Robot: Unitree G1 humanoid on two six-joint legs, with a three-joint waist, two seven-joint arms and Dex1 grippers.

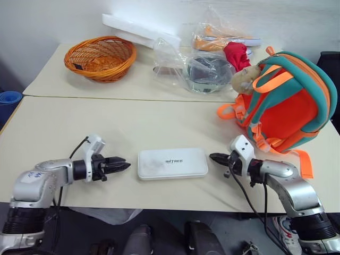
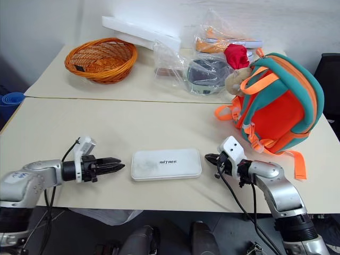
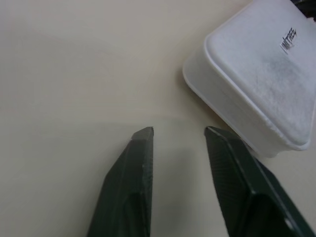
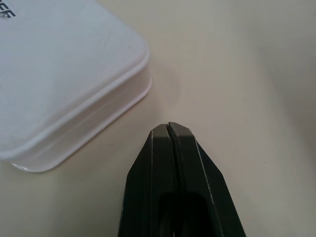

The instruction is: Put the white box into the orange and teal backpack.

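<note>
A: Quick count, what's on the tabletop (image 1: pixel 79 127)?

B: One white box (image 1: pixel 172 163), lying flat near the front edge, between the two arms. One orange and teal backpack (image 1: pixel 287 101), upright at the right side, well apart from the box, w/ one beige plush toy (image 1: pixel 244 79) at its upper left. One wicker basket (image 1: pixel 100 57) at back left. One white foam slab (image 1: pixel 141 30) behind it. Clear plastic bags (image 1: pixel 204 69), approx. two or three, can't split them cleanly. One red cloth (image 1: pixel 237 54) by the toy.

A: Arms?

B: Two. Left gripper (image 1: pixel 126 166) just beside the box's left end, not touching; in the left wrist view its fingers (image 3: pixel 131 187) stand spread w/ bare tabletop between them. Right gripper (image 1: pixel 212 157) just beside the box's right end, fingers (image 4: pixel 170 173) pressed together, nothing pinched.

A: Anything hard to read?

B: Bag contents: something dark and round in one, orange in another, can't say more. Box lettering is too small to read for sure. Backpack's opening isn't visible from here. A blue thing (image 1: pixel 8 101) at far left is cut off by the frame.
</note>
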